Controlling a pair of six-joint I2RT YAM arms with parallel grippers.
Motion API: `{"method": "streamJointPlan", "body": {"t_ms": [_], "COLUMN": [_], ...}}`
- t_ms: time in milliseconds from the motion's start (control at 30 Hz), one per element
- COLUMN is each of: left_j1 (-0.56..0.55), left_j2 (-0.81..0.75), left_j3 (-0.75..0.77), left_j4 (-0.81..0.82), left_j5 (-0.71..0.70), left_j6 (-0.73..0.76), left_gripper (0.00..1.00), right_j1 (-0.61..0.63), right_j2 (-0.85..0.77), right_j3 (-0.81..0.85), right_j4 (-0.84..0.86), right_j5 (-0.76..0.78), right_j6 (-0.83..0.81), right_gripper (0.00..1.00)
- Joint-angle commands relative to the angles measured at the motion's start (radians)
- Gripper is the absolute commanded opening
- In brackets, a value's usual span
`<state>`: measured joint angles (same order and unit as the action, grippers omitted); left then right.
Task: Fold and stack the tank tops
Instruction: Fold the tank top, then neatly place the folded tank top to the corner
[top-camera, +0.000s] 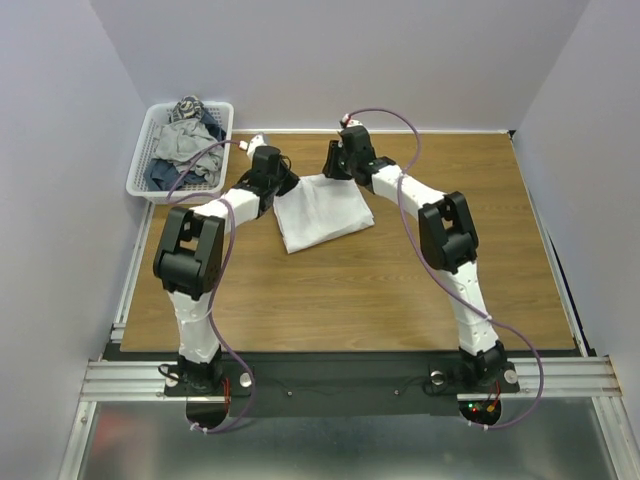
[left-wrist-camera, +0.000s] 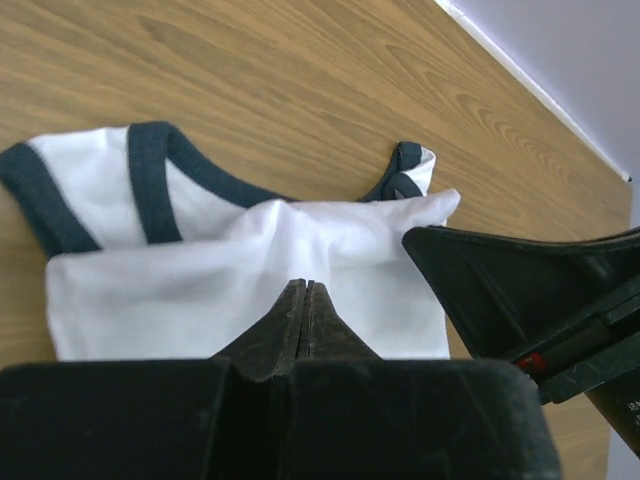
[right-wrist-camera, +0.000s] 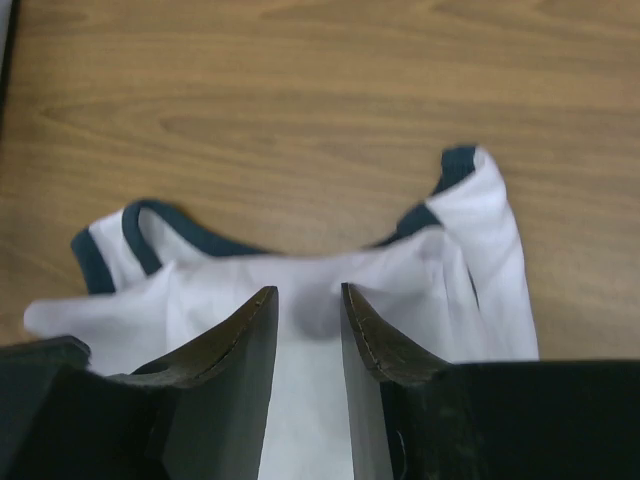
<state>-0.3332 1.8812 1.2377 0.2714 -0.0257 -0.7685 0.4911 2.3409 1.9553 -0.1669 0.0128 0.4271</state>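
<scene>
A white tank top (top-camera: 322, 212) with navy trim lies folded on the wooden table, toward the back middle. In the left wrist view its white cloth (left-wrist-camera: 150, 290) covers part of the navy neck and strap bands and puckers up toward the tips of my left gripper (left-wrist-camera: 307, 284), which is shut above it at the far left edge (top-camera: 289, 186). My right gripper (right-wrist-camera: 308, 290) is partly open, its fingers straddling the white cloth (right-wrist-camera: 470, 250) at the far right edge (top-camera: 332, 168); nothing is pinched between them. The chest print is hidden.
A white mesh basket (top-camera: 140, 168) holding several crumpled garments (top-camera: 186, 138) stands at the back left corner. The right gripper's black body (left-wrist-camera: 530, 300) shows close beside my left one. Grey walls enclose the table on three sides.
</scene>
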Motion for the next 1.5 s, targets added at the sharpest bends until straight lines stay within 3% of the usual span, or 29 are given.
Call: {"method": "streamJointPlan", "body": {"t_ms": [0,167,267,333,467,533,700,833,967,1267,1467], "left_j1": [0.011,0.029,0.059,0.080,0.115,0.129,0.132,0.131,0.114,0.008,0.010], "left_j2": [0.082,0.208,0.255,0.282,0.331,0.354,0.306,0.169,0.049,0.047,0.160], "left_j3": [0.132,0.264,0.333,0.374,0.440,0.468,0.462,0.375,0.280,0.149,0.190], "left_j4": [0.000,-0.046,-0.075,-0.092,-0.127,-0.136,-0.103,-0.069,-0.049,-0.075,-0.095], "left_j5": [0.076,0.067,0.060,0.049,0.040,0.046,0.061,0.034,-0.022,-0.028,-0.040], "left_j6": [0.073,0.123,0.138,0.152,0.167,0.170,0.202,0.218,0.225,0.216,0.247], "left_gripper": [0.00,0.00,0.05,0.10,0.11,0.11,0.16,0.25,0.26,0.00,0.00], "right_j1": [-0.014,-0.046,-0.059,-0.065,-0.074,-0.078,-0.080,-0.077,-0.060,-0.039,-0.052], "right_j2": [0.104,0.213,0.250,0.262,0.262,0.252,0.129,-0.001,-0.092,-0.075,-0.038], "right_j3": [0.152,0.304,0.364,0.399,0.436,0.438,0.337,0.136,-0.060,-0.168,-0.176], "right_j4": [0.044,0.044,0.047,0.049,0.056,0.060,0.070,0.072,0.102,0.127,0.124], "right_j5": [0.029,0.030,0.038,0.045,0.052,0.052,0.032,-0.035,-0.065,-0.128,-0.105], "right_j6": [-0.048,-0.037,-0.028,-0.036,-0.054,-0.056,-0.045,-0.008,0.022,0.090,0.099], "right_gripper": [0.37,0.38,0.38,0.41,0.57,0.60,0.61,0.51,0.47,0.44,0.48]}}
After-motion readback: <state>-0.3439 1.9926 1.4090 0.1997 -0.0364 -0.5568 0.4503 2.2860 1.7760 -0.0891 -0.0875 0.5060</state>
